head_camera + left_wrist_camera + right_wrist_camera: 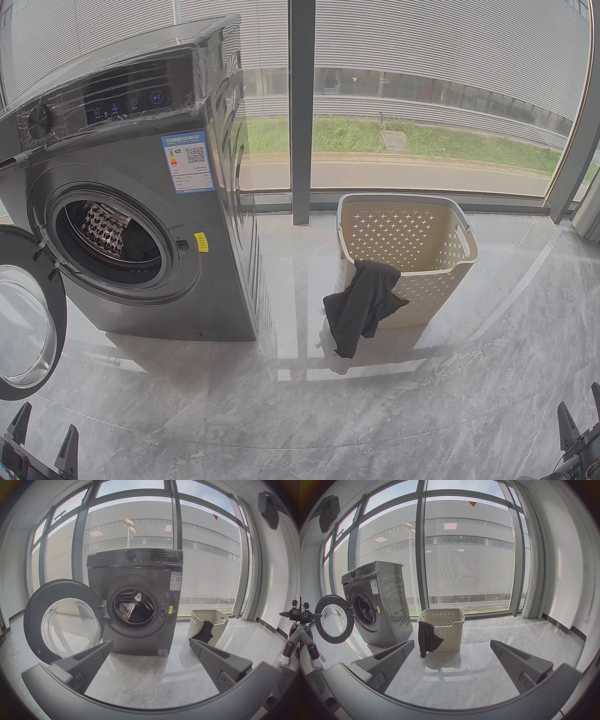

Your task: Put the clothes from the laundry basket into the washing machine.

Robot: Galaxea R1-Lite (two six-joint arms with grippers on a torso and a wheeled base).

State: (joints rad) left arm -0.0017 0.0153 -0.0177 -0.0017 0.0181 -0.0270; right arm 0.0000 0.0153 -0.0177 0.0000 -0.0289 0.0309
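Head view: a black cloth garment [362,306] hangs over the near rim of the cream perforated plastic laundry basket [387,234]. The basket stands right of the grey front-loading washing machine [137,156], whose door is open.

Left wrist view: the left gripper [151,642] has its jaws spread and empty.

Right wrist view: the right gripper [452,642] is likewise spread and empty, and faces the basket.

The pickup looks not yet begun; the next move calls for reaching the garment and pinching it.

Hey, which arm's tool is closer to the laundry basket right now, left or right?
Right. The right tool faces the laundry basket straight ahead across the floor; the left tool sits before the washing machine door, with the basket farther off to its right.
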